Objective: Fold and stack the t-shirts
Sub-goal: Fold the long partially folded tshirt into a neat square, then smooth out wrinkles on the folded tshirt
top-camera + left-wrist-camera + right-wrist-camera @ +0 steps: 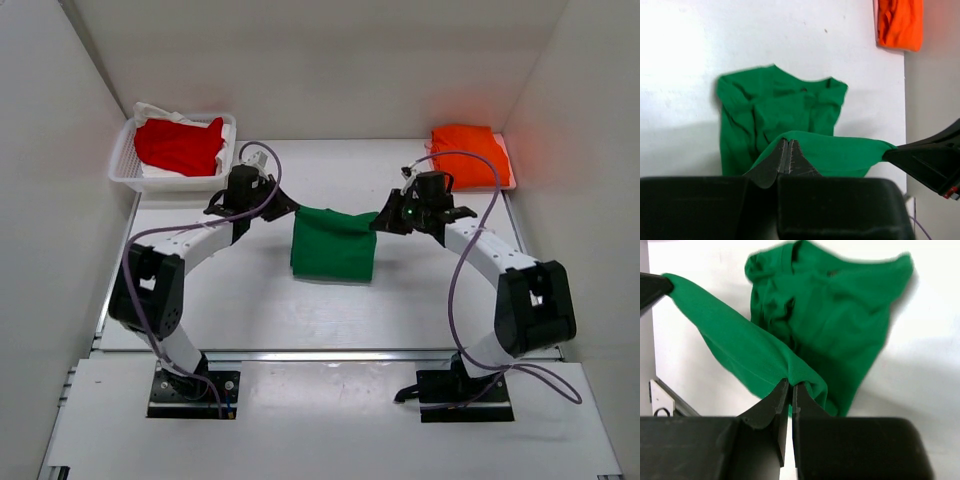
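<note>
We hold the bright green t-shirt (pixel 335 250) stretched by one edge, our left tool (pixel 285 208) and right tool (pixel 380 220) each clamped tight on the cloth, to the right of the white mesh basket (pixel 122 168) containing the red t-shirt (pixel 180 145), the orange t-shirt (pixel 468 155) farther right.

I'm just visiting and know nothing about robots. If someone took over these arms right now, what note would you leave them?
Left pincer: shut on one end of the green t-shirt's lifted edge.
Right pincer: shut on the other end; the rest lies on the table.
Orange t-shirt: looks folded, far right corner.
Red t-shirt: bunched in the white basket, far left.
Left to do: finish green, fold red, stack all.
</note>
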Robot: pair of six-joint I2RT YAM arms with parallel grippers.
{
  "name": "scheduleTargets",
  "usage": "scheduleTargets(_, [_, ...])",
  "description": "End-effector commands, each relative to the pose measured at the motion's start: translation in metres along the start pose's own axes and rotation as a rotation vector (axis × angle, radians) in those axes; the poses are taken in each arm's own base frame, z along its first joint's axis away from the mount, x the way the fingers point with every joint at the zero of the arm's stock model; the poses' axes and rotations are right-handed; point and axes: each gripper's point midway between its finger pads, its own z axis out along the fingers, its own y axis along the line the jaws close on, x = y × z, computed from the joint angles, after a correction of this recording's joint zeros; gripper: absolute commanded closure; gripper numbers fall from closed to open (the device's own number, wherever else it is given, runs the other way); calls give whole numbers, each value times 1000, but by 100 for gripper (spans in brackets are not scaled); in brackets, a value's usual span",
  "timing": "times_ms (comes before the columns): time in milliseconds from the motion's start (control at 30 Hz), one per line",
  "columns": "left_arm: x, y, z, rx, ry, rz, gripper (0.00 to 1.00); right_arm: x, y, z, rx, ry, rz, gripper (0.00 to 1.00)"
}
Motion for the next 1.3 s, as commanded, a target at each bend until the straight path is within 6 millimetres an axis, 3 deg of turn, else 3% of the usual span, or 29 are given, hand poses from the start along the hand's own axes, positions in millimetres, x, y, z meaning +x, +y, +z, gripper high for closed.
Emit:
scheduleTargets(0, [-44, -5, 16, 40, -93, 33, 100, -41, -3, 12, -24, -81, -58, 100])
scheduleTargets(233, [-55, 9, 63, 35, -74, 27, 100, -69, -37, 37, 23, -108, -31, 100])
scheduleTargets(300, [-56, 16, 81, 33, -60, 11, 93, -77, -48, 47, 35, -113, -10, 100])
scheduleTargets(333, [-58, 18, 84, 33, -65, 10, 85, -83, -52, 49, 47, -127, -18, 100])
scheduleTargets(367, [-63, 22, 90, 32, -81, -16, 74, -92, -60, 55, 76, -146, -22, 89])
scheduleTargets(467, [-88, 30, 91, 36, -142, -74, 55, -119, -71, 61, 127, -196, -65, 60])
scheduleTargets(567, [-113, 30, 77, 31, -199, -84, 48, -146, -79, 51, 195, -277, -62, 42])
scheduleTargets(667, [-120, 23, 55, 54, -204, -78, 45, -145, -79, 36, 217, -298, -30, 32])
scheduleTargets(700, [-109, 22, 51, 65, -161, -82, 45, -135, -81, 32, 224, -290, -4, 30])
scheduleTargets(733, [-98, 18, 49, 71, -125, -86, 45, -131, -67, 28, 180, -293, -9, 26])
scheduleTargets(767, [-89, 14, 46, 99, -85, -91, 46, -111, -75, 31, 176, -262, 20, 20])
scheduleTargets(800, [-68, 7, 45, 126, -31, -94, 46, -96, -71, 31, 163, -244, 29, 15])
scheduleTargets(933, [2, -4, 48, 149, 128, -86, 49, -46, -71, 32, 198, -171, 53, 11])
scheduleTargets(1033, [50, -15, 51, 169, 246, -81, 49, -22, -58, 43, 208, -130, 38, 8])
scheduleTargets(1067, [57, -10, 52, 153, 265, -82, 49, -18, -57, 46, 212, -122, 37, 7])
scheduleTargets(1133, [91, 4, 56, 69, 350, -88, 50, -10, -58, 56, 224, -92, 52, 7])
scheduleTargets(1267, [127, 59, 51, -147, 421, -178, 51, 19, -73, 72, 332, -11, 74, 6])
